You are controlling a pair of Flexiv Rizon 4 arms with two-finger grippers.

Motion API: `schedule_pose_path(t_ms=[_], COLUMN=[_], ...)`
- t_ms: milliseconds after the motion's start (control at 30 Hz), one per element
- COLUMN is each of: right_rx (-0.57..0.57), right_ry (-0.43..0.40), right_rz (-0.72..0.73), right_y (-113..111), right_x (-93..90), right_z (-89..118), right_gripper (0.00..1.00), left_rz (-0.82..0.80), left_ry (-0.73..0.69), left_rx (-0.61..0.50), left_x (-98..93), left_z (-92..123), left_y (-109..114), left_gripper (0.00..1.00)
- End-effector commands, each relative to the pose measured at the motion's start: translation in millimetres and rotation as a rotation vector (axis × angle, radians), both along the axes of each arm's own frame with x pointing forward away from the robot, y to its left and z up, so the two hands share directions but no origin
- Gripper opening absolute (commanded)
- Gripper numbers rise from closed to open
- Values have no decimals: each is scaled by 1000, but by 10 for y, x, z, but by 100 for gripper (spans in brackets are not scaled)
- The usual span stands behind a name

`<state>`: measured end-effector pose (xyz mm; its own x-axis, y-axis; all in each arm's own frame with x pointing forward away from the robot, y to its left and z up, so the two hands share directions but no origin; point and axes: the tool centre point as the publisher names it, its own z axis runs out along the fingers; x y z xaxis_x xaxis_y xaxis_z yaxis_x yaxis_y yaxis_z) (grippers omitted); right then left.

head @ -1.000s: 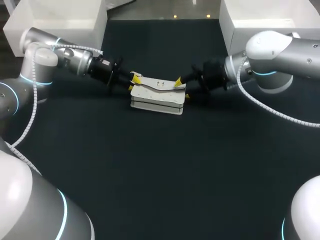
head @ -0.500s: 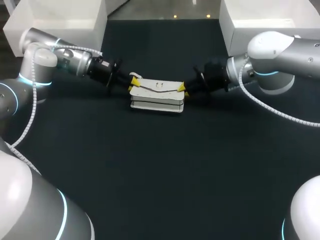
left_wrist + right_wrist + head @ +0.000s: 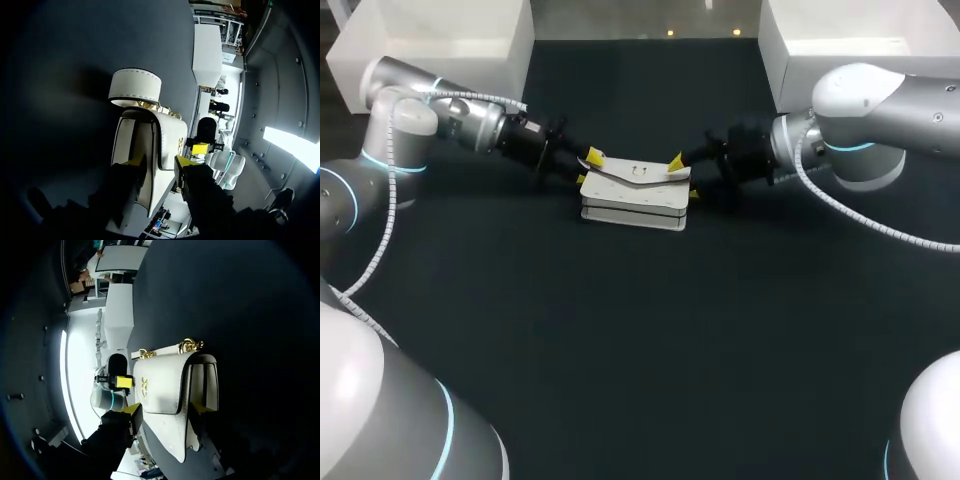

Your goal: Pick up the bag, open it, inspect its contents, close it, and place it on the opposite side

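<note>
A: Bag position?
B: White bag (image 3: 634, 195) lies on its back on the dark table (image 3: 650, 340), in the far middle, between the two arms. Flap (image 3: 635, 171) is down over the body, and the bag's folded sides show in both wrist views. Gold clasp (image 3: 177, 145) on the flap's outer face; gold chain fittings (image 3: 187, 345) at the hinge end.
A: Left side?
B: Left gripper (image 3: 587, 168) is at the bag's left end. One yellow tip sits under the bag, the other on its outer face; both press on it, so it is pinched.
A: Right side?
B: Right gripper (image 3: 684, 178) mirrors it at the right end: one tip on top of the flap, one under the bag, clamped on the bag.
A: Arm pose?
B: Left arm enters from the left, forearm near level, wrist low and pointing across at the bag. Right arm enters from the right, elbow high, wrist angled down to the bag. The grippers face each other along the bag's length.
</note>
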<state>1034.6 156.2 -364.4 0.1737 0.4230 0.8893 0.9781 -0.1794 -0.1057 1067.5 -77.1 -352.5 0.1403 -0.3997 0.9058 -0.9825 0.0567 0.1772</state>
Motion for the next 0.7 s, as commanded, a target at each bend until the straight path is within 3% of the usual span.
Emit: schedule_pose_path(t_ms=[33,267,367,567,700], right_rx=[23,32,36,40,47], right_ry=[8,14,25,44,51], right_rz=[-17,-36,-47,-70,-81], right_y=[-20,-35,-45,-49,-54], right_x=[37,84,104,144,164], right_z=[-44,-43,-65,-96,-92], right_gripper=[49,46,46,46,36], left_rz=[10,32,36,26,16], left_ry=[4,5,6,13,21], left_rx=[-9,-20,-25,-36,-35], left_x=[22,59,61,69,78], left_z=[-43,-34,-29,-23,-28], left_y=[6,58,69,35,5], left_gripper=[40,46,44,29,12])
